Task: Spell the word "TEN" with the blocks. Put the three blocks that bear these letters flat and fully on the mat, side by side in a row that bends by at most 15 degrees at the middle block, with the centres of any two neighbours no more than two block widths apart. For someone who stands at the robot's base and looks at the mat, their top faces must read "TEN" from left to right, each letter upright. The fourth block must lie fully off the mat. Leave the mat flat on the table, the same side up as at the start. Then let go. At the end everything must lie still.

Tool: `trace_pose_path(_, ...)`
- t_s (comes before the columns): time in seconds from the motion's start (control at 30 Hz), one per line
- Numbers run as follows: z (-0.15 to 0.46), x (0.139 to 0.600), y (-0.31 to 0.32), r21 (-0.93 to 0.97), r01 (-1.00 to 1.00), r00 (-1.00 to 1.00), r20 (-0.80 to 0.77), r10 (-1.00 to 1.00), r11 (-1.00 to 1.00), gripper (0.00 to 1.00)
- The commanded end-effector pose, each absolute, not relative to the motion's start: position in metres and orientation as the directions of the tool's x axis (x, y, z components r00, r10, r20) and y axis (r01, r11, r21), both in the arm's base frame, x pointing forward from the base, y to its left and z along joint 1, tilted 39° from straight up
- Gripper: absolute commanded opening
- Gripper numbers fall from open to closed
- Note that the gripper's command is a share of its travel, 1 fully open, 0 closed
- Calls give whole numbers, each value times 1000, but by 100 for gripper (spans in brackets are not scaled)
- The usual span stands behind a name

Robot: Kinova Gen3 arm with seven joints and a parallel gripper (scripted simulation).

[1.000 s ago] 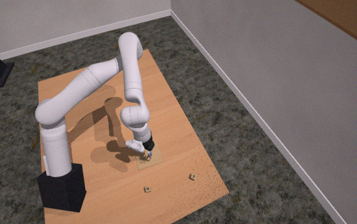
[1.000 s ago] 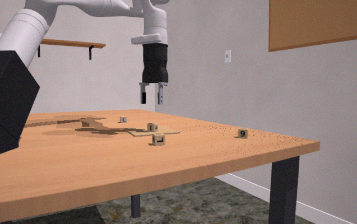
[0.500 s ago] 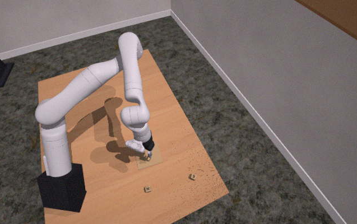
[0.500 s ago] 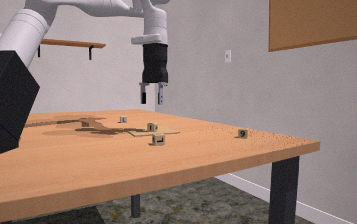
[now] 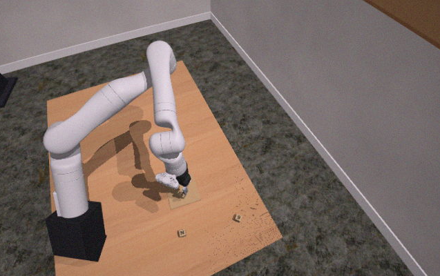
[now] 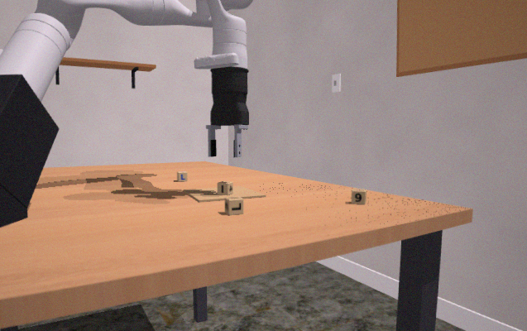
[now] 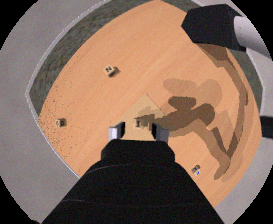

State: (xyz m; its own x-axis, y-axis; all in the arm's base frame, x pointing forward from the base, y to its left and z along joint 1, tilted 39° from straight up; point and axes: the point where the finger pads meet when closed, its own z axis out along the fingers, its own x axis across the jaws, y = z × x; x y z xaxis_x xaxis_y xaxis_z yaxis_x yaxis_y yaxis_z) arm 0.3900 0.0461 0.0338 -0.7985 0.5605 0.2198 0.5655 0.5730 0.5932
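Note:
My gripper (image 6: 225, 153) is open and empty. It hangs above the thin tan mat (image 6: 230, 195), which also shows in the top view (image 5: 184, 199). One wooden block (image 6: 224, 188) sits on the mat, below the fingers and apart from them; I cannot read its top letter. The N block (image 5: 182, 233) (image 6: 234, 205) lies off the mat towards the table's front. A block marked 9 (image 5: 237, 217) (image 6: 358, 197) lies off the mat near the right edge. A block with a blue letter (image 6: 181, 176) lies off the mat on the far side. In the wrist view the fingers frame the block on the mat.
The robot base (image 5: 75, 234) stands at the table's front left corner. The table edge (image 5: 251, 193) runs well away on the right of the mat. The arm's shadow (image 6: 135, 188) falls across the table left of the mat.

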Motion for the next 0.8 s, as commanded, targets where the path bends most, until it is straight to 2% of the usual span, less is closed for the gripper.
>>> trace_pose_path(0.0, 31, 390, 48, 592, 566, -798, 221, 560, 574, 100)
trace_pose_path(0.77, 9, 397, 65, 592, 566, -798, 221, 560, 574, 100)
